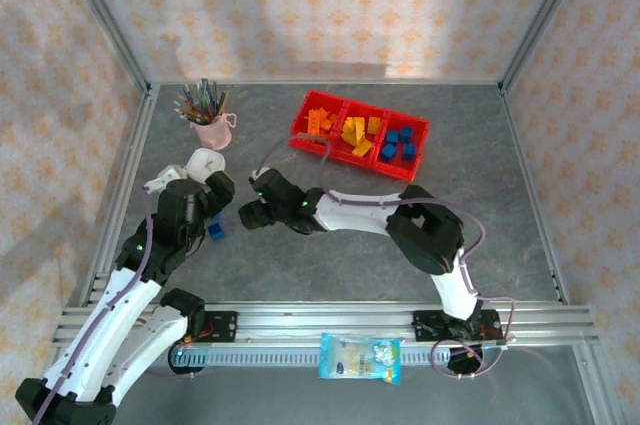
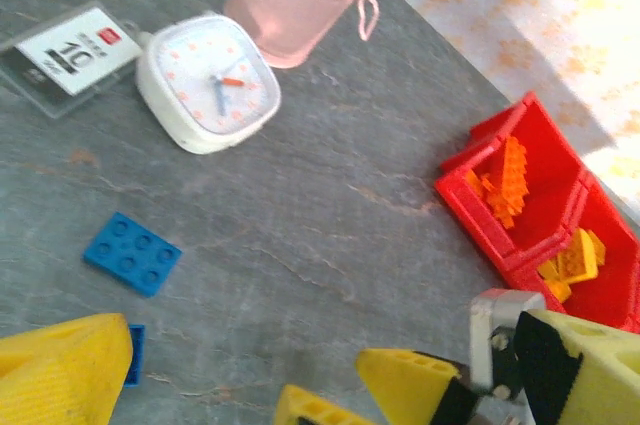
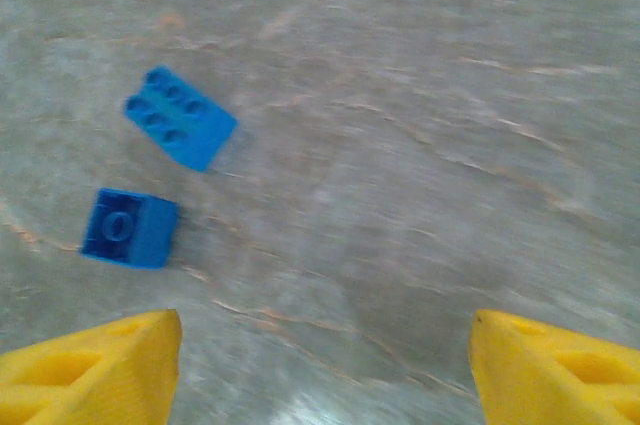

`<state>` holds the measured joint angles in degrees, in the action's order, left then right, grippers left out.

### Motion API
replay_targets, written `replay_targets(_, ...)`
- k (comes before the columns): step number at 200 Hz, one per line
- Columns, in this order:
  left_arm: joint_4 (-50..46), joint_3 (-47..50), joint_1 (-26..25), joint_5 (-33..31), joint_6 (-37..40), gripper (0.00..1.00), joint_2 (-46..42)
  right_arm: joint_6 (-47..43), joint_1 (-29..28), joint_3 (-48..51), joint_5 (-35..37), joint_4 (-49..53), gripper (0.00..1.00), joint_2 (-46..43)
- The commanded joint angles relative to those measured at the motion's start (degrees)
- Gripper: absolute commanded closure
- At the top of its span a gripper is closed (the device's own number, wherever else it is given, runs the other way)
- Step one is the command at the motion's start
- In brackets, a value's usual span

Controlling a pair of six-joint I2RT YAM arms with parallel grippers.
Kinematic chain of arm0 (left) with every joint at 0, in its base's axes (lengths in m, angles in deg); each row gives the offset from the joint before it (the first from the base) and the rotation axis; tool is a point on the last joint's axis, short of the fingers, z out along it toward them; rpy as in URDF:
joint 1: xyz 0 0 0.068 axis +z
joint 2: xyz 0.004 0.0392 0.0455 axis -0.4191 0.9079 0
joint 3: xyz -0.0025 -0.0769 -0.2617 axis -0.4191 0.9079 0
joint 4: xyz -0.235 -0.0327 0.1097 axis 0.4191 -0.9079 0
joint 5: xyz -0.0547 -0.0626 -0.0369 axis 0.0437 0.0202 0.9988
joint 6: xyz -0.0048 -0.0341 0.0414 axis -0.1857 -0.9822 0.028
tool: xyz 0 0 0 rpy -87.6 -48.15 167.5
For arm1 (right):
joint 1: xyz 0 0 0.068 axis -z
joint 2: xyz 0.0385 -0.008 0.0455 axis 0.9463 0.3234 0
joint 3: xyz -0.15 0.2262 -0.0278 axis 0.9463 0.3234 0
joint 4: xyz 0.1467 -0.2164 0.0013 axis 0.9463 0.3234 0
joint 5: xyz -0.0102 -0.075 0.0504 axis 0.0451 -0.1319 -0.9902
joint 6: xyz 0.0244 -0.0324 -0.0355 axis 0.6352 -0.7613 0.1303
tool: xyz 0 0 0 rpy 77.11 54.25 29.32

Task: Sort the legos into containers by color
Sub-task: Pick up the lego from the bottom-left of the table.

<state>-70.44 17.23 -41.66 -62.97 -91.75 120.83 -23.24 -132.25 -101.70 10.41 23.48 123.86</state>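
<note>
Two blue legos point(image 1: 215, 232) are lying on the grey desk point(image 1: 350, 265), well apart from the red containers point(image 2: 480, 220). The longer brick point(image 3: 180, 130) is resting studs-up with its long axis running far-left to near-right in the right wrist view, and the small squarish brick point(image 3: 128, 228) is sitting just nearer. The right gripper point(image 3: 325, 375) is hovering with jaws apart and nothing between them, both bricks lying ahead and to its left, so I reckon it needs to swing left and twist across that axis. The left gripper point(image 1: 212, 200), jaws spread wide and empty, is hanging just beside them, arguably nearer.
</note>
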Motion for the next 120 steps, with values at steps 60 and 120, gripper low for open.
replay_targets(60, -2.7, -6.2, 16.6, 4.5, 7.2, 0.01, 6.4, -2.8, -5.7, -12.3, 1.6, -4.4, 0.22, 11.5)
replay_targets(120, -0.6, -5.9, 24.1, 9.7, 8.6, 0.01, 6.8, -5.4, -7.2, -21.7, 5.6, 0.9, 0.22, 19.8)
